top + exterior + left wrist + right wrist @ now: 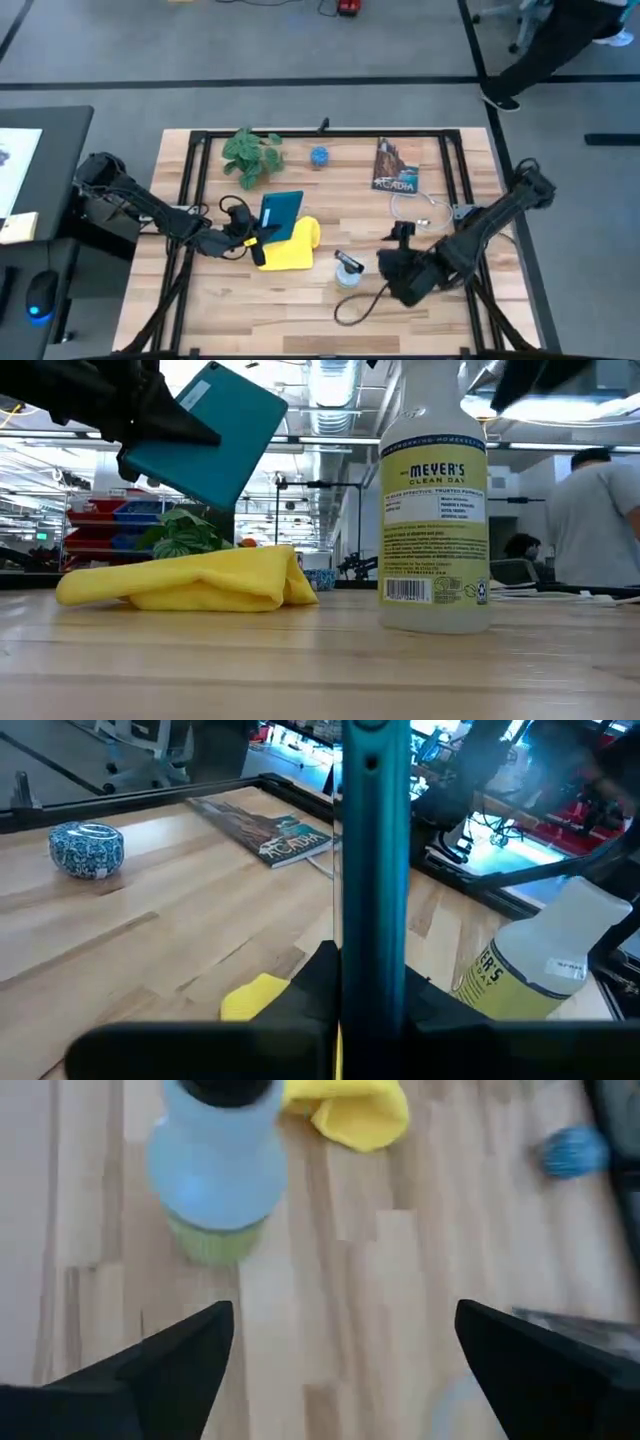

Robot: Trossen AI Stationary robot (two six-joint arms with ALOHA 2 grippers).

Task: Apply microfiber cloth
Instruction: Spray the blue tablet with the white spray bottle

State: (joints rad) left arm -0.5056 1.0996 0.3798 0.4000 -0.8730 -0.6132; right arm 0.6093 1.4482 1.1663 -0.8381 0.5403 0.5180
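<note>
Cloth (290,246), yellow and bunched, lies on the desk (330,310) at centre frame in the high view. Left tool (247,238) hovers above its left edge, gripping a raised teal tablet (281,213). Right tool (393,262), fingers spread and empty, sits farther right, beyond the bottle (347,268).

My counter (330,310) was pale planked wood, smooth and matt. The cloth (200,580) looked soft, matt and creased. The tablet (215,435) had a smooth teal shell. The bottle (435,510) was translucent plastic with a glossy paper label.
</note>
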